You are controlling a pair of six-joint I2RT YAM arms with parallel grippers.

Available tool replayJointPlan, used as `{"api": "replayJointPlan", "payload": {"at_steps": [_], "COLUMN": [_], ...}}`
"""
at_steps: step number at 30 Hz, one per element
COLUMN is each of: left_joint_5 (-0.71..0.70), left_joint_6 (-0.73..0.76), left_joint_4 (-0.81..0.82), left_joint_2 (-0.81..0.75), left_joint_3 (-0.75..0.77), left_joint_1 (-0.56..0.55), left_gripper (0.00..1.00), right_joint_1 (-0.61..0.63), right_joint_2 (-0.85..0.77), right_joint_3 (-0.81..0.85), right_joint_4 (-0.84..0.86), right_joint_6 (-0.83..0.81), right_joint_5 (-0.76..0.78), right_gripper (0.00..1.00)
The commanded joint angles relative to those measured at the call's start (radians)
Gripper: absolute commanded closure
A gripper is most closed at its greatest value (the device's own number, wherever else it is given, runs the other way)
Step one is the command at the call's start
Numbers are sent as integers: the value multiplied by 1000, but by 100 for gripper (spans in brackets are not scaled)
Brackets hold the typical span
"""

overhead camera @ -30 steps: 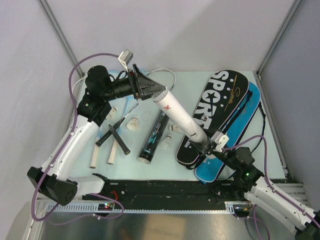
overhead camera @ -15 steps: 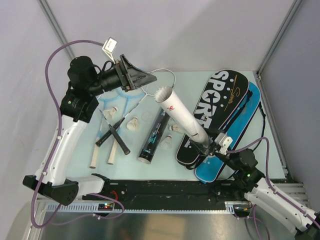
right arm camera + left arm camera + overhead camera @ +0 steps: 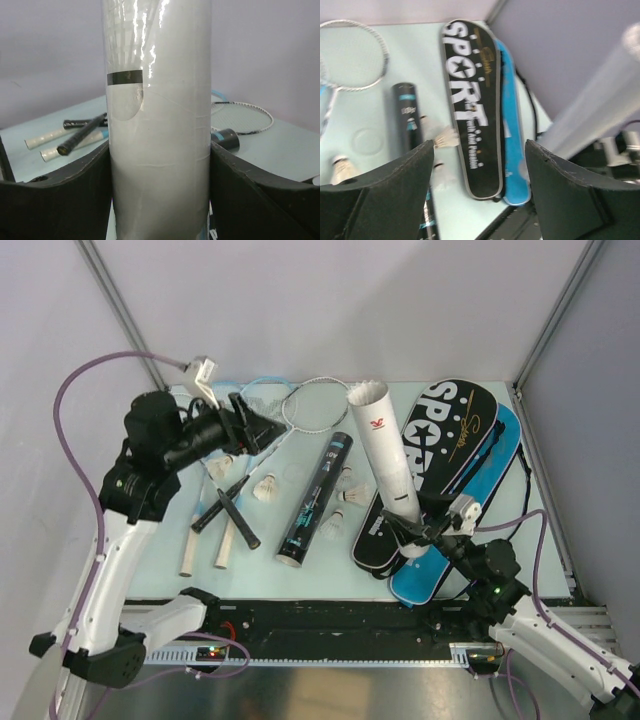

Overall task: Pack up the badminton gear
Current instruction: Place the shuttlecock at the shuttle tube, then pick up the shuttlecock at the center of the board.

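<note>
My right gripper (image 3: pixel 405 532) is shut on the lower end of a long white tube (image 3: pixel 388 455), which stands tilted with its open mouth up and toward the back. The right wrist view shows that tube (image 3: pixel 160 125) filling the gap between both fingers. My left gripper (image 3: pixel 262 430) hangs open and empty over the rackets (image 3: pixel 320 405) at the back left, apart from the tube. A black tube (image 3: pixel 315 498) lies at the middle with white shuttlecocks (image 3: pixel 265 488) around it. The black SPORT bag (image 3: pixel 440 440) lies over the blue bag (image 3: pixel 470 510) on the right.
Racket handles (image 3: pixel 225 540) cross at the front left. The left wrist view looks down on the black bag (image 3: pixel 470 110), the blue bag (image 3: pixel 512 150), the black tube (image 3: pixel 407 110) and a shuttlecock (image 3: pixel 445 137). Frame posts and grey walls close the back and sides.
My left gripper has drawn back from the white tube's mouth, moving left and lower. The right gripper has swung the tube more upright, its open end shifting right.
</note>
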Motion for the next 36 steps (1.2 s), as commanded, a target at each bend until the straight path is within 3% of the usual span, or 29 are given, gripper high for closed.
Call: {"api": "replayJointPlan", "payload": {"at_steps": [1,6,9,15,20,27,31,36], "left_joint_5": [-216,-432,-571,-681,-590,-614,-562,-530], "left_joint_6": [137,216,267,450,709,980,1035,1067], "left_joint_4": [-49,-47,-32,-5,14,24,46,78], "left_joint_2": [-45,-16,17,97,149,320,436,509], "left_joint_3": [-152,-290,-349,-384,-425,-390,-350,-360], "left_joint_1": [-16,-137,-263,-423,-507,-648,-668,-683], "left_gripper": [23,25,25,28,29,30,37,38], "right_joint_1": [5,5,6,6,7,6,7,7], "right_joint_2": [-30,-98,-139,-216,-275,-320,-353,-400], "right_joint_3": [62,76,82,85,89,124,149,179], "right_joint_4": [151,132,120,65,31,-2,-40,-113], "right_joint_6": [76,76,66,28,14,-3,-28,-49], "right_joint_5": [-5,44,71,152,164,164,170,190], "right_gripper": [63,63,63,63,63,63,63,63]}}
